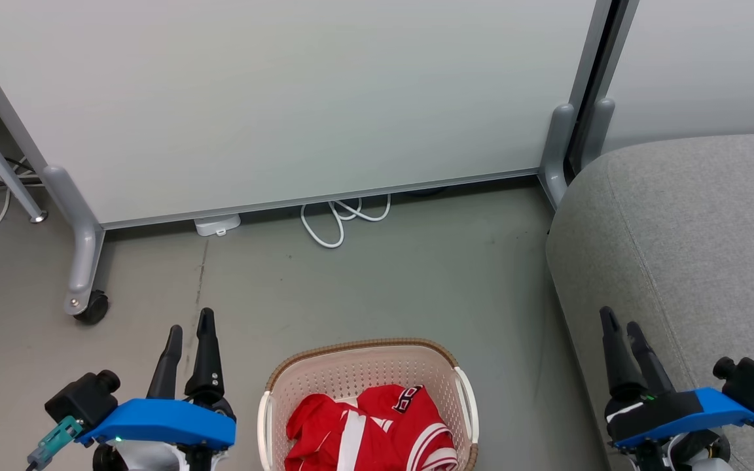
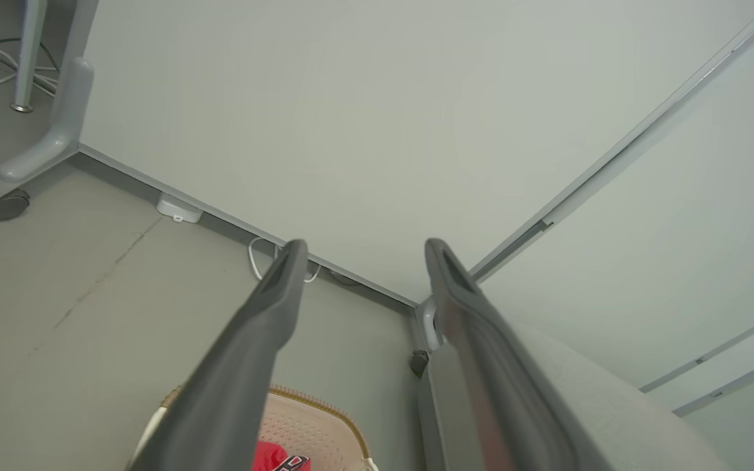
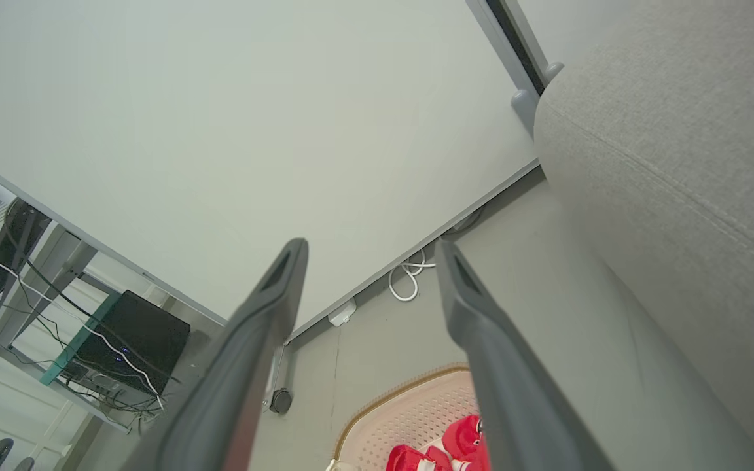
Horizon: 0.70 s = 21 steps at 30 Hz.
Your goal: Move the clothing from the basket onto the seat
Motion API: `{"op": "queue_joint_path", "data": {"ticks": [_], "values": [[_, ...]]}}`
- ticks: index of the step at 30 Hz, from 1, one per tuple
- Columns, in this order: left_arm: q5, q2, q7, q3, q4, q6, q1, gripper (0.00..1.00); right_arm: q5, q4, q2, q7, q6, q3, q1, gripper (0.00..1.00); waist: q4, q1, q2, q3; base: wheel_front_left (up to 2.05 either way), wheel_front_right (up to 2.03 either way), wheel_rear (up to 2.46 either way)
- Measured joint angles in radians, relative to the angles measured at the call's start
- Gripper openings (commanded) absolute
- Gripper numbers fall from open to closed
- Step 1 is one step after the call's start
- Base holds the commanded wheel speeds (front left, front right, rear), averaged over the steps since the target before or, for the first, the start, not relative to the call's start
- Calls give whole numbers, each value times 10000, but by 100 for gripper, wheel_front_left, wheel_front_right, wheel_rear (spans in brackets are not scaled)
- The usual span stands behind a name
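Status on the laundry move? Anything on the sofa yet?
Done: nothing yet. The red clothing lies in the basket, not on the seat.
In hand: nothing. The left gripper and right gripper are both open, either side of the basket, touching no clothing.
Left: reach in, grasp the clothing, lift it and set it on the seat at the robot's right.

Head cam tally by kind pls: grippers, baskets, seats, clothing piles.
Grippers: 2 (left gripper, right gripper, both open)
basket: 1
seat: 1
red clothing pile: 1, in the basket; piece count unclear
Total: 5
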Motion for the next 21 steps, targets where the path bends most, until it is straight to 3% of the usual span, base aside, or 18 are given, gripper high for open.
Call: {"op": "queue_joint_path", "data": {"ticks": [21], "values": [[2523, 75, -575, -441, 157, -21, -108, 100, -2514, -56, -10, -311, 2, 199, -41, 100, -20, 0, 0, -3, 0, 0, 0]]}}
